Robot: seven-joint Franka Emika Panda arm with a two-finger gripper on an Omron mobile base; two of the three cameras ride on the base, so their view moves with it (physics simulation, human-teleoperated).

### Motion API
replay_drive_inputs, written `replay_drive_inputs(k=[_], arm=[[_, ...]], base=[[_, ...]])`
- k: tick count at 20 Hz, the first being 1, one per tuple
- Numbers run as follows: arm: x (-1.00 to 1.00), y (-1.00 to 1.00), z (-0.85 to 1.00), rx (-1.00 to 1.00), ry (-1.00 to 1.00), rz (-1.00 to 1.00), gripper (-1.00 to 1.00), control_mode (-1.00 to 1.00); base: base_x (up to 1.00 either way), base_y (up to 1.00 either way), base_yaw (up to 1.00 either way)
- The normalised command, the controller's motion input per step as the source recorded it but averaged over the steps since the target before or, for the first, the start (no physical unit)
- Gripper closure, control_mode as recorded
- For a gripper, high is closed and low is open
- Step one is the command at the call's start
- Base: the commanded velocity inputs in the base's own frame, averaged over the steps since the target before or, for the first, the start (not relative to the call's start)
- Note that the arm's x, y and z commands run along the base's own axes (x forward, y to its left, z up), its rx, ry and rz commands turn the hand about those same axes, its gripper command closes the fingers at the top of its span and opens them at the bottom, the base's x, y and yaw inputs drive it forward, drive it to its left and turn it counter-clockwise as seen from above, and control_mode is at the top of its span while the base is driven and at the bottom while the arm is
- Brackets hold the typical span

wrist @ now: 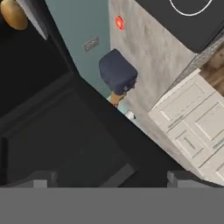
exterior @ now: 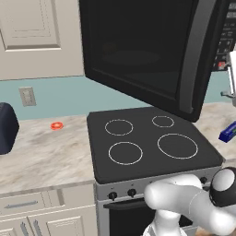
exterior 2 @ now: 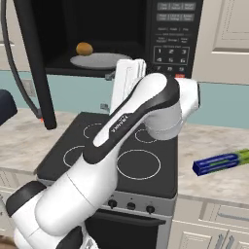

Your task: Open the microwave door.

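Observation:
The microwave door point(exterior: 138, 46), a glossy black panel with a tinted window, stands swung out to the left over the stove. Its long bar handle point(exterior: 198, 55) runs down the free edge. From the right base view the door point(exterior 2: 33, 63) shows nearly edge-on. The microwave point(exterior 2: 121, 29) cavity is exposed, with a grey plate point(exterior 2: 99, 60) and a round orange-brown item point(exterior 2: 84, 48) inside, and the keypad point(exterior 2: 175, 34) to its right. My gripper point(wrist: 113, 179) is open, its fingertips point(wrist: 43, 178) wide apart with nothing between them, facing the door's dark inner side point(wrist: 65, 140). My white hand point(exterior 2: 127, 73) hangs just in front of the cavity.
A black stovetop point(exterior: 152, 138) with white rings lies below the door. On the counter sit a dark blue box-like appliance point(exterior: 5, 126) at the left, a small red item point(exterior: 56, 125), and a blue-green package point(exterior 2: 221, 162) at the right. Cabinet drawers point(wrist: 192, 118) run below.

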Motion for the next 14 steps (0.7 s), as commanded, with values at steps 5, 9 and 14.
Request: replay_drive_inputs(k=[5,9,14], arm=[[0.09,0.95,0.20,0.17,0.19,0.20,-1.00,-1.00],[-0.27,0.98,0.36,0.04,0.13,0.20,-1.00,-1.00],[-0.77,0.98,0.36,0.00,0.03,0.19,-1.00,-1.00]], base=[[0.00,0.00,0.00],[0.00,0.00,0.00],[0.00,0.00,0.00]])
